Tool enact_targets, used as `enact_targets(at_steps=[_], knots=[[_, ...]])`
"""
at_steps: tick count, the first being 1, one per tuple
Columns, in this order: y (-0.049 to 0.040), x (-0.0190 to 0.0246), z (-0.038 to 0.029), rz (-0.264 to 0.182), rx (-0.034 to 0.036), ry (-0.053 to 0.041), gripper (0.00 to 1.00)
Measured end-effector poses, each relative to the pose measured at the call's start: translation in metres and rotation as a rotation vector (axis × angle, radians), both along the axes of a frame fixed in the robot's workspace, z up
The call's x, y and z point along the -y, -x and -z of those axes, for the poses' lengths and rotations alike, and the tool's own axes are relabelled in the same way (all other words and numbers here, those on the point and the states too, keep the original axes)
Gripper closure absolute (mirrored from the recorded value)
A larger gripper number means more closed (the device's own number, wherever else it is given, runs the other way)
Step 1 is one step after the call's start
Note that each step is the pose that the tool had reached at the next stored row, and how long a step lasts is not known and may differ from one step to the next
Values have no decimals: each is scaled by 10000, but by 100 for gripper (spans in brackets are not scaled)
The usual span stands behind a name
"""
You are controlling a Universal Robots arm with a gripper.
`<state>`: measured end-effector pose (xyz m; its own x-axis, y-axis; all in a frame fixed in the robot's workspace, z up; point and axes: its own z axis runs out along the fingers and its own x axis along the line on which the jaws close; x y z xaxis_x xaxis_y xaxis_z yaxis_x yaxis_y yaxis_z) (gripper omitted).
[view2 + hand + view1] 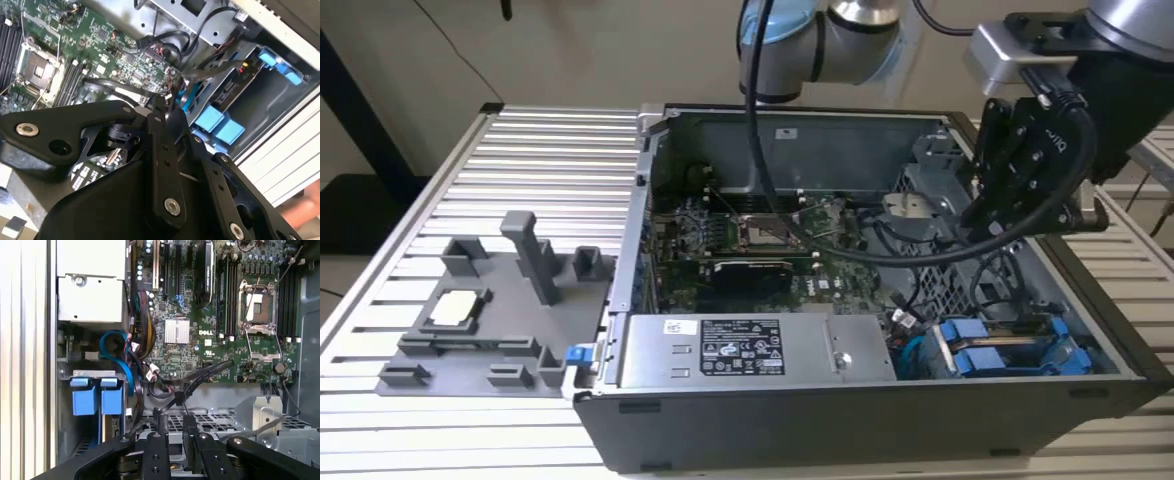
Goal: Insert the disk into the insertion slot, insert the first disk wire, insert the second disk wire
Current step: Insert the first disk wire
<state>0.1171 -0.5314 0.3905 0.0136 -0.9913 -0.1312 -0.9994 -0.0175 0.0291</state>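
- In the exterior view, the open computer case (854,425) is lying on the slatted metal table (400,180), with a grey fixture tray (494,310) resting at the exterior view's left.
- The gripper (1001,205) is hanging above the case's side at the exterior view's right, behind the drive cage and clear of everything inside.
- The disk (983,360) is sitting in the insertion slot (923,360) in the near corner of the case. A second blue carrier (958,331) is lying just beside it, and I cannot tell for certain which of the two is which.
- The power-supply box (747,350) is lying next to the cage, and the motherboard (761,240) is showing beyond it.

- In the second wrist view, the gripper (157,105) is showing edge-on, so its opening is not readable there.
- Beyond the gripper, the disk (231,131) and the second blue carrier (209,119) are standing side by side in the insertion slot (250,107). Black cables are running across the motherboard (100,45) nearby.

- In the first wrist view, the gripper (175,422) is showing its two fingers (161,427) parted by a narrow gap. Perforated metal is showing through the gap, and nothing is clamped between the fingers.
- A thin black cable (200,377) is trailing from the motherboard (200,335) towards the fingertips. I cannot tell whether it is touching them.
- The disk (111,396) and the second blue carrier (83,396) are sitting well apart from the gripper, in the insertion slot (67,372). A blue cable (120,352) is looping close by them, and the power-supply box (90,285) is lying just beyond.
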Motion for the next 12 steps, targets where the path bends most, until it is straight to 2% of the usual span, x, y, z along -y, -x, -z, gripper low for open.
enact_targets(at_steps=[2,6,12], knots=[[73,-1,11,-1,1,0,73],[156,-1,31,0,1,-1,73],[165,-1,34,-3,0,2,73]])
